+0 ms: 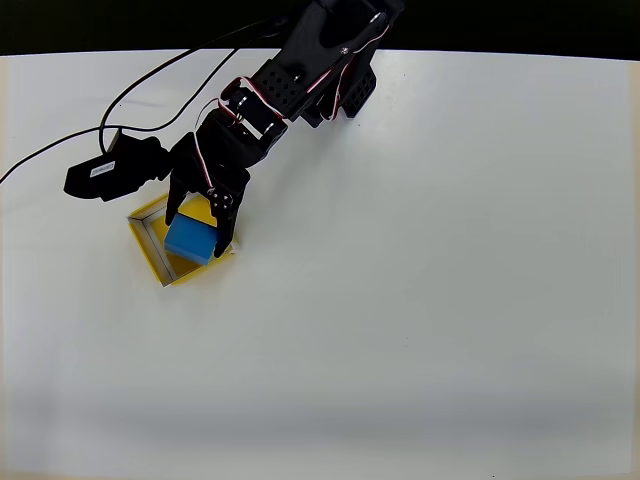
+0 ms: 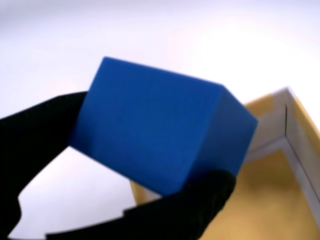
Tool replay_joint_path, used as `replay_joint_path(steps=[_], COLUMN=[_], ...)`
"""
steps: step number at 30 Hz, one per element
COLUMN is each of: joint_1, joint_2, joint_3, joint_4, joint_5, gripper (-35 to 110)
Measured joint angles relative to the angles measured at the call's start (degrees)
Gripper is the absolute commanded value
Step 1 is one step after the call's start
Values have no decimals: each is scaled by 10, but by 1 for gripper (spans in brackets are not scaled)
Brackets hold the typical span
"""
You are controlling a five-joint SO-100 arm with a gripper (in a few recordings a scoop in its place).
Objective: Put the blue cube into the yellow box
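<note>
Hovering over the yellow box (image 1: 150, 245), the black gripper (image 1: 200, 232) grasps the blue cube (image 1: 190, 240) between its two fingers, one pressing each opposite face. From the overhead view, the cube sits over the box's right-hand half, overlapping the yellow floor, with the left wall's pale rim showing bare just beside it. The wrist view gives the relation that matters: the blue cube (image 2: 160, 132) is tilted, one corner lower than the rest, while the yellow box (image 2: 280, 165) lies below and to the right of it, its whitish-rimmed corner visible past the cube's edge. White table (image 1: 450, 300) shows under the cube's left side there, so the cube may not be fully centred above the floor of the tray. The cube does not touch the floor yet; it is still held above it. The likely next step is a release, and the tilt suggests the cube could land on an edge and settle flat, or catch the near wall.
</note>
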Motion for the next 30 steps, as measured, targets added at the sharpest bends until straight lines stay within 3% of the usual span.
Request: replay_joint_path(steps=[23, 30], joint_1=[30, 37], joint_2=[-112, -155], joint_3=[40, 40], joint_4=[-90, -126], joint_5=[-14, -10], gripper=[30, 37])
